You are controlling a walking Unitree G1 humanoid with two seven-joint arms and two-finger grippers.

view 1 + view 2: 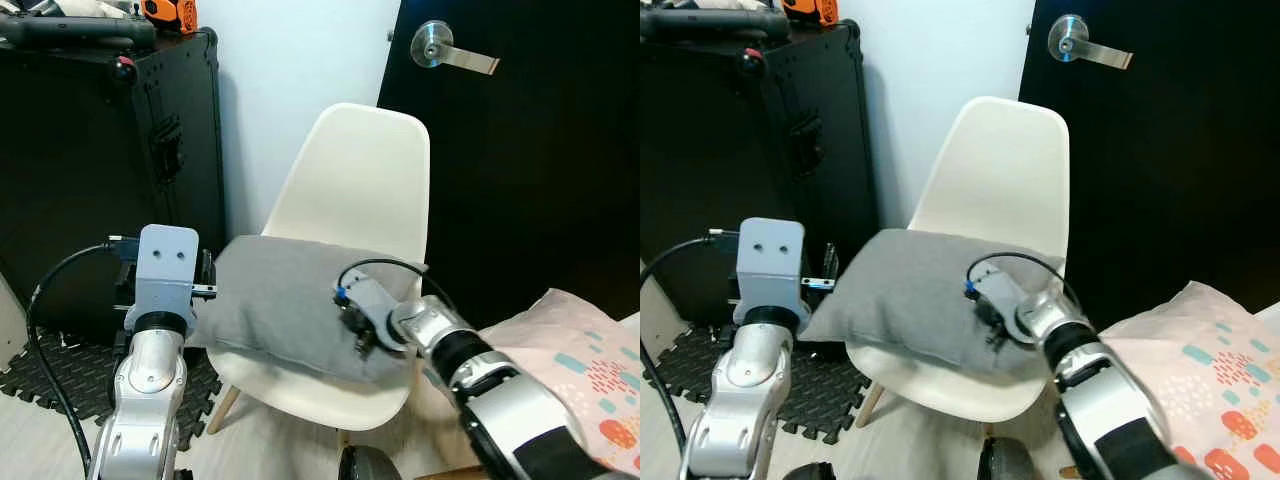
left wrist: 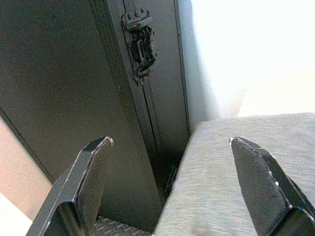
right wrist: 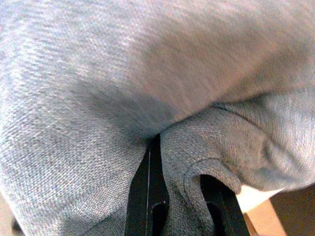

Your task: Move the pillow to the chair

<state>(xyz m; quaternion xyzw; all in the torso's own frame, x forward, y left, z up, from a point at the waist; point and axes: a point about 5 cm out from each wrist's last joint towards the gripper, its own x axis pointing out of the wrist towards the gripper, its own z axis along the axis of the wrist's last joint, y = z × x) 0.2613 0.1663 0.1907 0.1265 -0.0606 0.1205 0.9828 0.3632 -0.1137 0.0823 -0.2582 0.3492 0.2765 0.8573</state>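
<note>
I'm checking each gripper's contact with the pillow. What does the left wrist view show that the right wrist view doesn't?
Left wrist view alone: the left gripper open, its fingers spread clear of the fabric, beside the black case with a metal latch, and the white wall. Right wrist view alone: the right gripper pinching a fold of fabric near the pillow's edge. Both: the grey pillow.
</note>
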